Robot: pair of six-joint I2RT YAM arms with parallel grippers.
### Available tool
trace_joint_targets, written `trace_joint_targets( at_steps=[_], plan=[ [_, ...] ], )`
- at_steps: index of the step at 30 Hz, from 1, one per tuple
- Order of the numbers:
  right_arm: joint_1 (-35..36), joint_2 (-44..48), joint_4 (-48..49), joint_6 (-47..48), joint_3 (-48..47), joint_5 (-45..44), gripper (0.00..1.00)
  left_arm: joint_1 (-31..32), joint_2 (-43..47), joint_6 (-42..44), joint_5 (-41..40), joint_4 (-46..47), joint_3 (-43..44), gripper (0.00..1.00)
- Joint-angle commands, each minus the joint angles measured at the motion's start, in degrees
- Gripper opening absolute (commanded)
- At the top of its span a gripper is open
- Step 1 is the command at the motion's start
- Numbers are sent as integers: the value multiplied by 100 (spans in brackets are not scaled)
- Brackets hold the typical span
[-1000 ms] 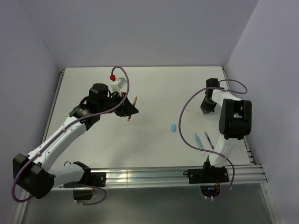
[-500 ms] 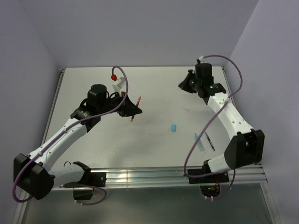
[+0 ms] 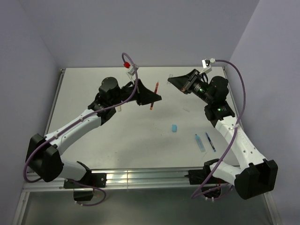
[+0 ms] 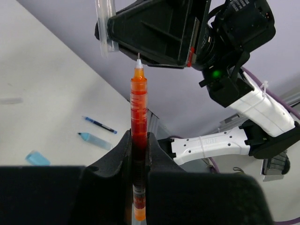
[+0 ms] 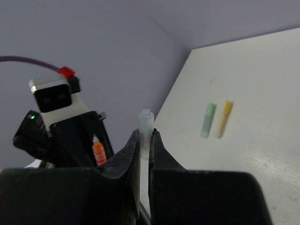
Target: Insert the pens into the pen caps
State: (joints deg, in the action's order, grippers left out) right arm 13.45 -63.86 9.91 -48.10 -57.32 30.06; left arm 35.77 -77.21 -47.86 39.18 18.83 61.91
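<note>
Your left claw (image 4: 139, 137) clamps red pen (image 4: 138, 101) mid-barrel | right claw (image 5: 145, 137) pinches clear cap (image 5: 146, 119) | both likely light, stiff, slippery.

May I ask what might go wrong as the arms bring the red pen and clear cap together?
1. The tip of the red pen points at the right gripper's black body, beside the clear cap; advancing would likely jam there.
2. Both are pinched in mid-air; a sideways push could twist the pen in the left gripper or drop the cap.
</note>
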Motion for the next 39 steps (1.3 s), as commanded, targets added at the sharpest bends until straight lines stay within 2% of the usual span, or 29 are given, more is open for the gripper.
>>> trace_joint_targets(
  at_steps=[1, 5, 8, 15, 39],
  plan=[
    [-27, 382, 1407, -656, 282, 483, 0, 316, -364, -286, 107, 912, 356, 0],
    [-27, 532, 1504, -648, 405, 422, 0, 404, -567, -575, 248, 1508, 130, 0],
    [-27, 559, 1628, -631, 494, 386, 0, 396, -515, -558, 274, 1597, -55, 0],
    [-27, 392, 1795, -807, 520, 518, 0, 405, -497, -549, 327, 1642, -127, 0],
    [272, 216, 1347, -420, 239, 351, 0, 466, -506, -382, 406, 1422, -30, 0]
  ],
)
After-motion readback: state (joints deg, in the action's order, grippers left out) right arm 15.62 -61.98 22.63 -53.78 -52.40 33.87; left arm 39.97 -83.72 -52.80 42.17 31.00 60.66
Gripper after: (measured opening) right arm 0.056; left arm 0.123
